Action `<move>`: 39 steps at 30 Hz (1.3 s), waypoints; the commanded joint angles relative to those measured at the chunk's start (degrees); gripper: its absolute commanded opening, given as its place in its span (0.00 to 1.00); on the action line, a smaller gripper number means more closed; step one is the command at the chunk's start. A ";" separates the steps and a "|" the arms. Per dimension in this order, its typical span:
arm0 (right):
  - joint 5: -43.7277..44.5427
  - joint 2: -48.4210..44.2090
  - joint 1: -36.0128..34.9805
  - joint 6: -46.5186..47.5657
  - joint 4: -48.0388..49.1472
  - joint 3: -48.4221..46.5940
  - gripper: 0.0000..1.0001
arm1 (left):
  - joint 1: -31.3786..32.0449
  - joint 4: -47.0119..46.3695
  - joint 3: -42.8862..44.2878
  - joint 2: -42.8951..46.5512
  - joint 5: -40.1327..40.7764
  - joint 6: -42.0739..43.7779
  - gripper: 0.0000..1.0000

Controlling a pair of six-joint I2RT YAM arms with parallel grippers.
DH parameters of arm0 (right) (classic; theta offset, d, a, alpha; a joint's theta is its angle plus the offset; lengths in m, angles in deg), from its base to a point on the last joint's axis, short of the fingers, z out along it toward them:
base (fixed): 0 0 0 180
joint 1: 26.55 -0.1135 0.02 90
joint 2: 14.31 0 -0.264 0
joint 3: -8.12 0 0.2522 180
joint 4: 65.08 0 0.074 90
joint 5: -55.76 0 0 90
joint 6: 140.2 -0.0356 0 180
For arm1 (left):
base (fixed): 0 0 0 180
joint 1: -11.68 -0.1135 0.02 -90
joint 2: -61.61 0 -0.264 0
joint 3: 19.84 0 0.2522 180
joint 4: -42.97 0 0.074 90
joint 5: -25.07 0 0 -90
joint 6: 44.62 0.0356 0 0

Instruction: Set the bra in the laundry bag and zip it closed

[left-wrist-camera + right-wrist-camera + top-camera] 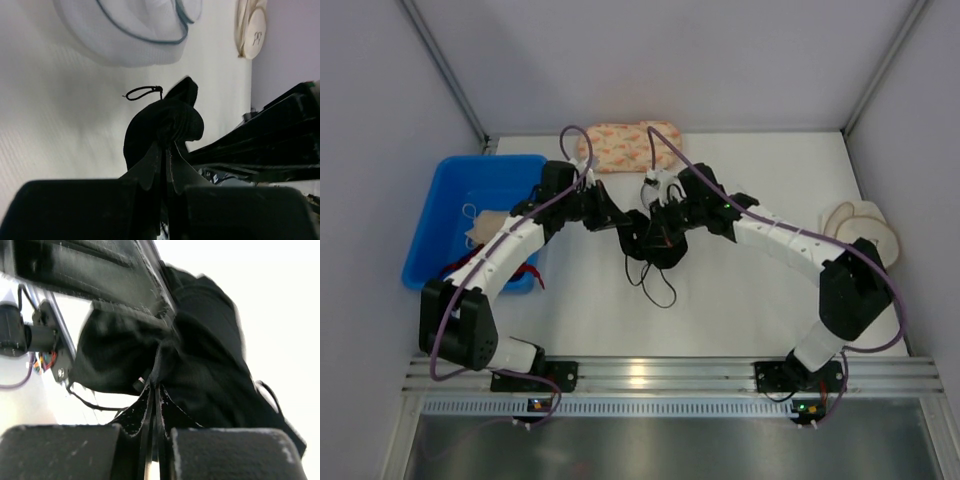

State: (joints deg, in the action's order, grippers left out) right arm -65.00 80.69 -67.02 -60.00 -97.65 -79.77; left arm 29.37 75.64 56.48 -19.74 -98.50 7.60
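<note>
The black bra (pixel 660 250) is soft cloth, all bunched up, over the middle of the white worktop (pixel 740 320). Its thin straps trail down in loops. The left fingers (pixel 150 170) are pinched together on one bit of it. The right fingers (pixel 137 415) are pinched on another bit. I think both arms hold it so it can be carried to the bag. The laundry bag (pixel 125 40) sits just past it. It is round, white, see-through net with a thin wire ring. The bra is not inside yet.
</note>
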 commanded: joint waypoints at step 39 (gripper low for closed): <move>2.81 -30.76 4.45 51.09 9.81 37.99 0.79 | 0.94 12.46 -2.45 -16.74 -23.92 29.87 0.00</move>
State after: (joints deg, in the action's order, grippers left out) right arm -66.12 51.16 -59.12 -17.84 -103.24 -43.36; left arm 30.31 87.80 51.68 -34.51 -120.96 37.78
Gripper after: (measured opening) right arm 0.780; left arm 0.058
